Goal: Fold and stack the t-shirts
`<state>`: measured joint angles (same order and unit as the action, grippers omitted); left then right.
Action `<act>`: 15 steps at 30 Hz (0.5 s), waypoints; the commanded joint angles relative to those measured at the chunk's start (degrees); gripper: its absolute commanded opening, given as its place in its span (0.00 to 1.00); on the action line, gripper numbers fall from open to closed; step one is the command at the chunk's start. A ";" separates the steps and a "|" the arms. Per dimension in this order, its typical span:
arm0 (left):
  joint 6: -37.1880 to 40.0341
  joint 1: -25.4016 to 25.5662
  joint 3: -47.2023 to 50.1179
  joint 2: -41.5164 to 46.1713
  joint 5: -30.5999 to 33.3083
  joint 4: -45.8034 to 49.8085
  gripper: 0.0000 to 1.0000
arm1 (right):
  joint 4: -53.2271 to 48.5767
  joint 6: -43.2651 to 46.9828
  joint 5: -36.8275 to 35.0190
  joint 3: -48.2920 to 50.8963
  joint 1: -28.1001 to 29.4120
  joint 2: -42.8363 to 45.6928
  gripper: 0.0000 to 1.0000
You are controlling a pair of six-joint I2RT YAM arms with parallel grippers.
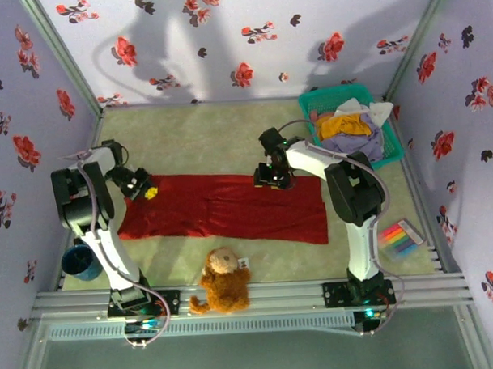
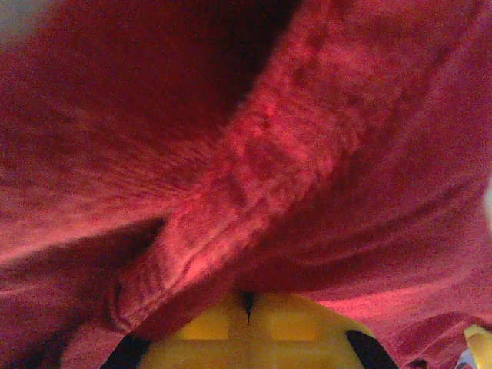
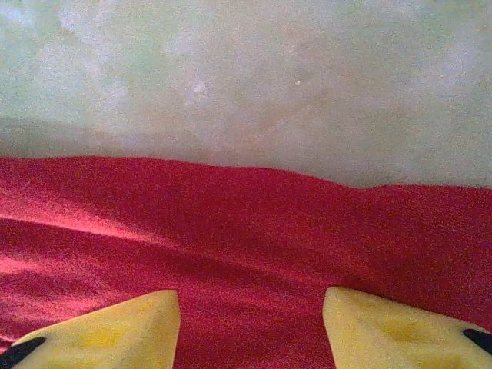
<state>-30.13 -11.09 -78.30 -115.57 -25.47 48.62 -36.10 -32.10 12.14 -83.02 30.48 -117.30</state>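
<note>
Near edge of surface (image 1: 228,128):
- Teddy toy (image 1: 221,281), brown plush, sitting just in front of the cloth.
- Blue cup (image 1: 79,261), L corner.
- Multicolour striped item (image 1: 399,237), R side; can't tell what it is.

Mid-surface:
- Red t-shirt (image 1: 231,208), spread flat as a long band running L–R. In the R wrist view its far edge (image 3: 246,231) lies against bare surface (image 3: 246,77).
- Left tool (image 1: 143,188) at the shirt's L end. In the wrist view the yellow fingers (image 2: 247,311) are pressed together, nipping the red t-shirt (image 2: 254,177). A thick hem fold is bunched right above them.
- Right tool (image 1: 275,179) at the shirt's far edge, approx. mid-length. Fingers (image 3: 250,327) spread wide, nothing between them but cloth beneath. Tips in frame, but contact can't be told.

Far R corner:
- Teal basket (image 1: 395,151) holding a mustard shirt (image 1: 346,126), lavender shirt (image 1: 376,141) and white shirt (image 1: 372,110), heaped.
</note>
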 commanded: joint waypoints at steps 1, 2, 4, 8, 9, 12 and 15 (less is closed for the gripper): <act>-0.46 0.34 -7.19 -6.40 0.92 -1.95 0.00 | -4.04 0.37 -3.62 0.95 -1.39 0.93 0.55; -0.37 0.64 -10.20 -8.95 0.80 -1.21 0.00 | -4.32 0.53 -3.62 0.70 -1.47 0.90 0.55; -0.02 1.59 -16.33 -13.63 0.21 0.07 0.00 | -4.81 0.54 -3.72 0.48 -1.55 1.06 0.55; 2.08 4.58 -34.44 -24.45 -2.19 3.41 0.00 | -2.20 -0.96 -2.36 2.91 -1.39 2.61 0.55; 1.90 5.29 -39.29 -26.64 -4.14 3.58 0.00 | -1.71 -1.49 -2.21 3.73 -1.39 3.46 0.55; 3.17 7.81 -53.20 -29.17 -5.90 6.23 0.05 | -1.56 -2.84 -1.57 5.02 -0.98 6.72 0.55; 2.97 9.68 -66.24 -29.60 -5.83 10.75 0.27 | 1.03 -4.50 -2.08 7.16 0.35 9.62 0.56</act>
<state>-28.60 -2.98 -134.67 -146.67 -30.46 54.74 -35.62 -34.02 11.73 -76.90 30.04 -111.42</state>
